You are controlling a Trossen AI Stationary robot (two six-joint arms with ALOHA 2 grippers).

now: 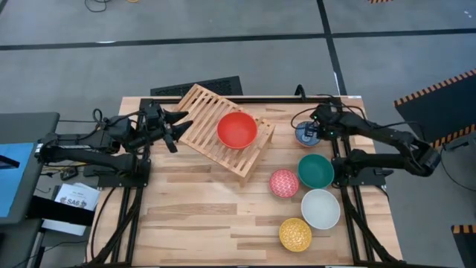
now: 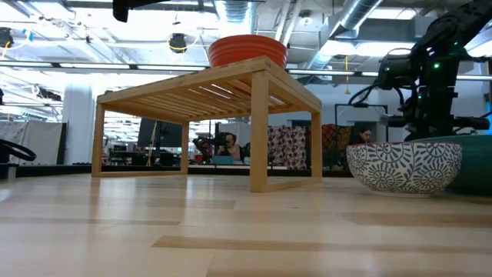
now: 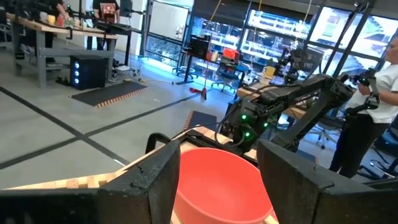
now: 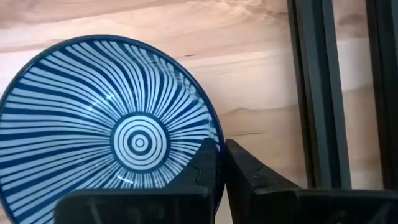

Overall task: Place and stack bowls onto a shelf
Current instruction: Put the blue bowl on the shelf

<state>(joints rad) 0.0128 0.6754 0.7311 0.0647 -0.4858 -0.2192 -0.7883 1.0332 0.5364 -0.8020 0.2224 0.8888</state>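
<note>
The light-wood slatted shelf point(image 1: 212, 119) stands on the table's far middle, and the red bowl point(image 1: 237, 129) sits on its top. My left gripper point(image 1: 178, 123) is open and empty, level at the shelf's left end; its wrist view looks between its fingers at the red bowl point(image 3: 217, 180). My right gripper point(image 1: 308, 134) is shut on the blue-white striped bowl point(image 4: 106, 130) at the table's far right. The teal bowl point(image 1: 315, 170), the pink-red patterned bowl point(image 1: 283, 182), the white bowl point(image 1: 320, 208) and the yellow bowl point(image 1: 295, 234) stand on the table to the right. My right gripper pinches the blue-white bowl's rim point(image 4: 217, 138) on the side toward the table's right edge, one finger point(image 4: 204, 165) inside the bowl and one point(image 4: 249, 171) outside. The fingers come from above, pointing down. The bowl lies level, mouth up; whether it is clear of the table I cannot tell.
In the low view a patterned bowl point(image 2: 403, 165) stands on the table to the right of the shelf point(image 2: 207, 92), with the teal one point(image 2: 478, 165) behind it. Black frame rails point(image 4: 317, 93) run along the table's right edge beside the blue-white bowl. Bare planks lie at the near left.
</note>
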